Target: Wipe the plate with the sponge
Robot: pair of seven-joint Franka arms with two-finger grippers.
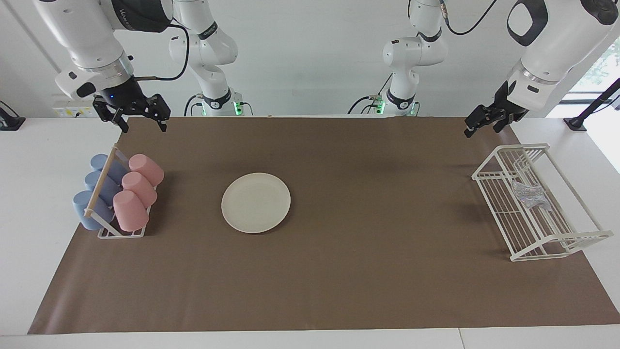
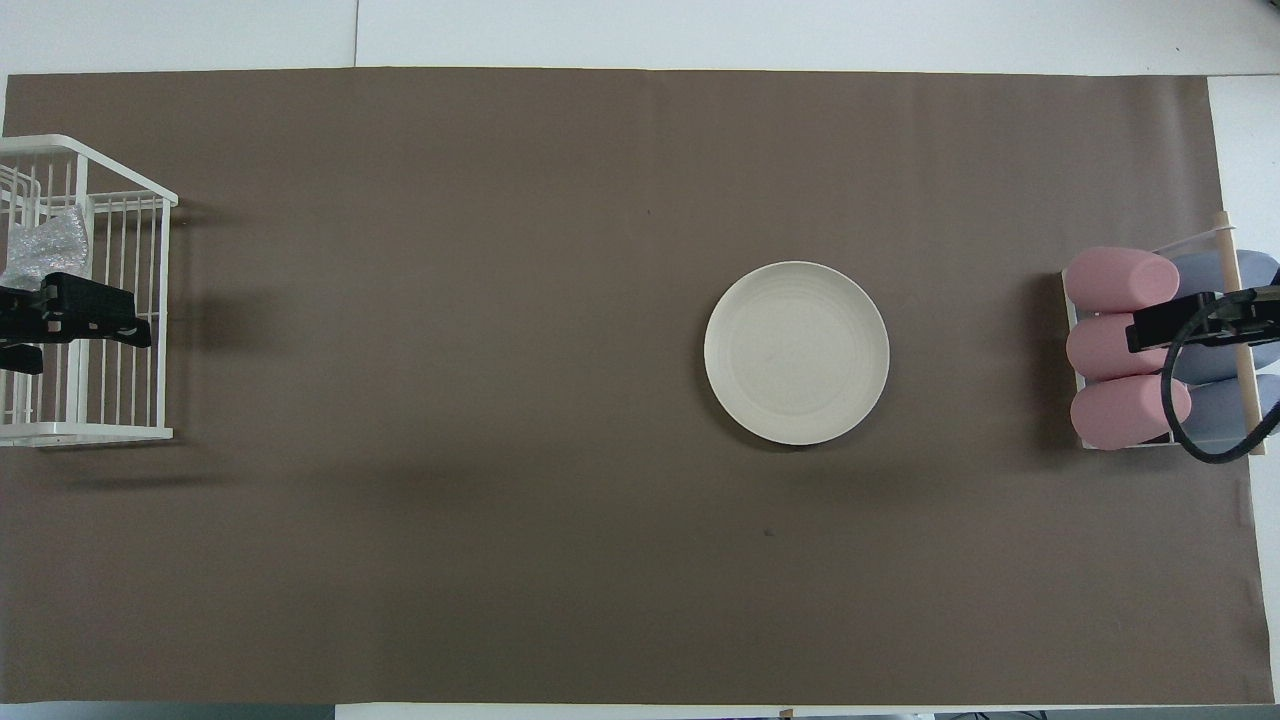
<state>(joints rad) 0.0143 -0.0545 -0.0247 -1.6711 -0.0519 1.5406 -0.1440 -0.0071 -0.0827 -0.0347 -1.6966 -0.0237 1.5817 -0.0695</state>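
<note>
Facing view: I see my left tool (image 1: 482, 122) raised, angled down, jaws wide and empty, over the rack (image 1: 533, 203) holding the sponge (image 1: 529, 195); right tool (image 1: 140, 121) wide, waiting above the cups (image 1: 121, 191).

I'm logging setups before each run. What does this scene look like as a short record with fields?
plate: flat on the brown mat, nothing on it
sponge: lying in the white wire rack, at the left arm's end of the table
cups: pink and blue, in a holder at the right arm's end
left gripper: open, raised above the rack, holding nothing
right gripper: open, raised above the cups, holding nothing
</note>
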